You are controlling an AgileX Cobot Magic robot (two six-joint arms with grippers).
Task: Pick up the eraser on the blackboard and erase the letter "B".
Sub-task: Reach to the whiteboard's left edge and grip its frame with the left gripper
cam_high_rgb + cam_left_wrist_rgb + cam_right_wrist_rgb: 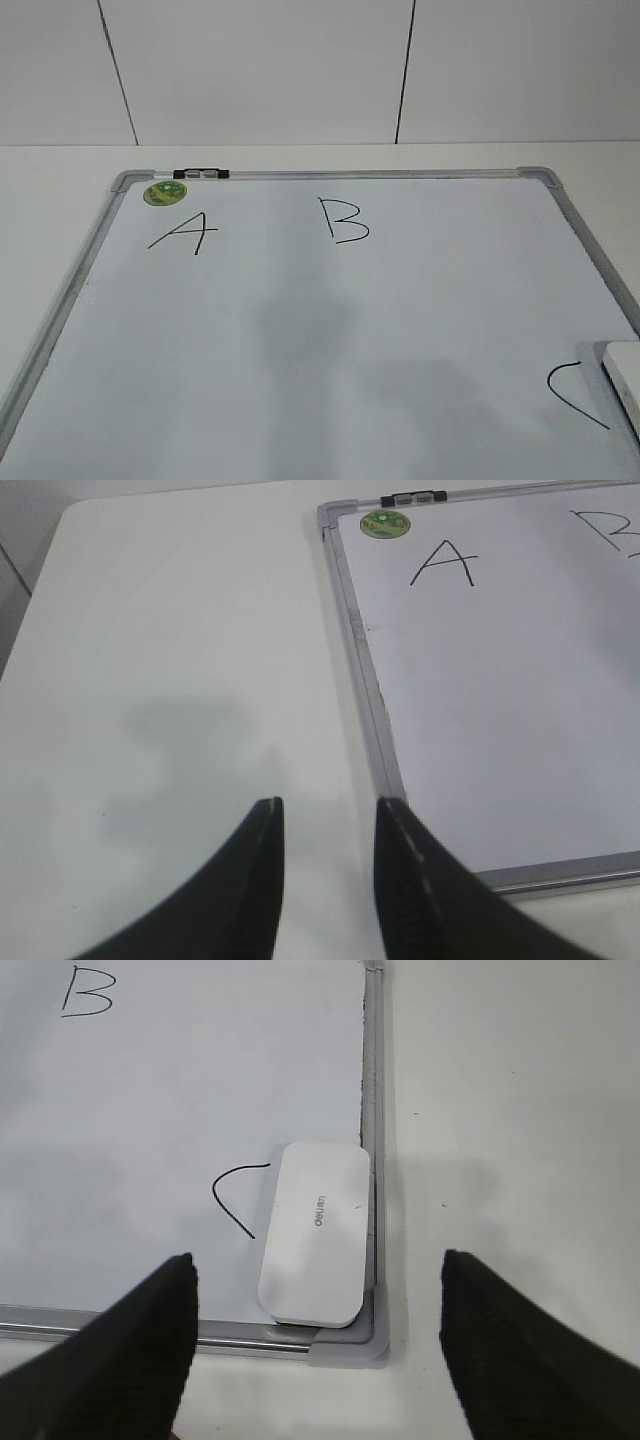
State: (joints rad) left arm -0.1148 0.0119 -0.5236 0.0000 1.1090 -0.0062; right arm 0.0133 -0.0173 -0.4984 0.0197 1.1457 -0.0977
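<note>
Flat on a white desk (180,630), the blackboard (300,340) is seen, its white surface edged by a grey frame, with the letter "B" (345,221) drawn near the top middle. Beside the board's right frame at a lower corner, the eraser (315,1245) is laid, close to a curved letter "C" (238,1196). Both grippers are held above with jaws open and empty: the right gripper (315,1345) over the eraser, the left gripper (328,875) over the desk beside the board's left edge.

Black, ribbed, tapering tool fingers (130,1360)
</note>
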